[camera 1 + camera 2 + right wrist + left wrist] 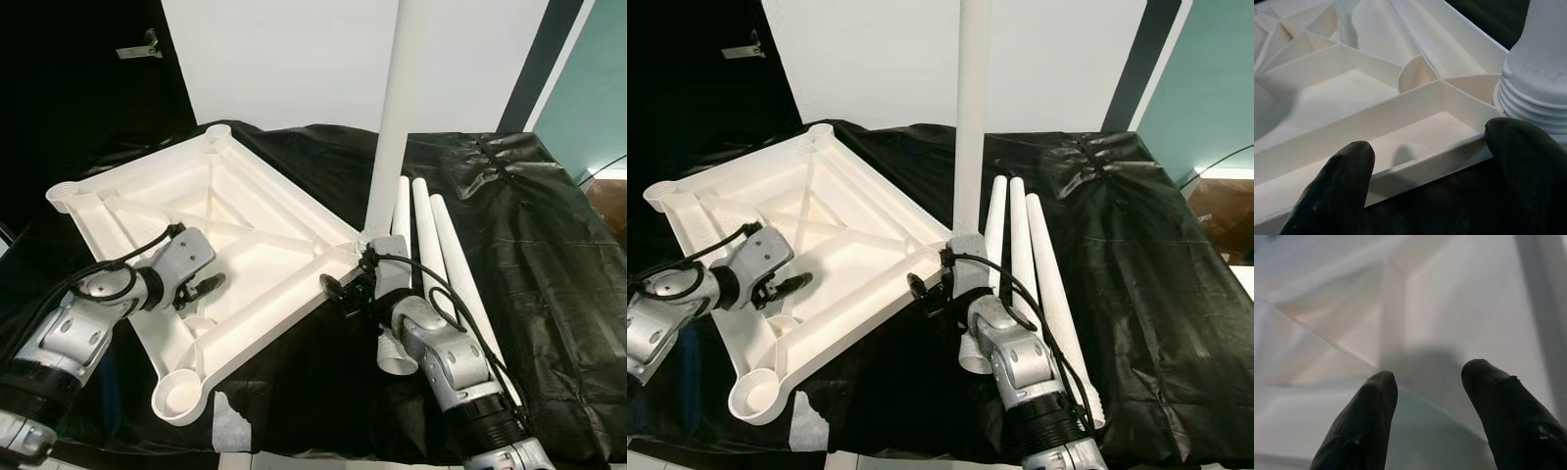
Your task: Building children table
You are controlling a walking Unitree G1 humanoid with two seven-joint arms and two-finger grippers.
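We see the white tabletop (245,245) lying upside down on a black sheet (549,245), its ribbed underside facing up and a round socket at each corner. One white leg (397,117) stands upright in the corner socket nearest our right gripper (338,289).

That right gripper sits low at the outer edge of the tabletop, just beside the foot of the standing leg. In the right wrist view its two black fingers (1342,186) are spread apart, with the tabletop's rim (1440,156) lying between and just ahead of them and the threaded base of the leg (1537,88) close past one fingertip. The fingers hold nothing; whether they touch the rim we cannot tell.

Three more legs (431,255) lie side by side on the sheet, just beyond and to the outer side of the right gripper, alongside its silver arm.

Our left gripper (208,284) hovers over the inside of the tabletop, near its middle. In the left wrist view its fingers (1364,421) are apart too, pointing down at the white ribs right under them, clamped on nothing.

A strip of white tape (230,421) sits on the sheet near the tabletop corner closest to us.
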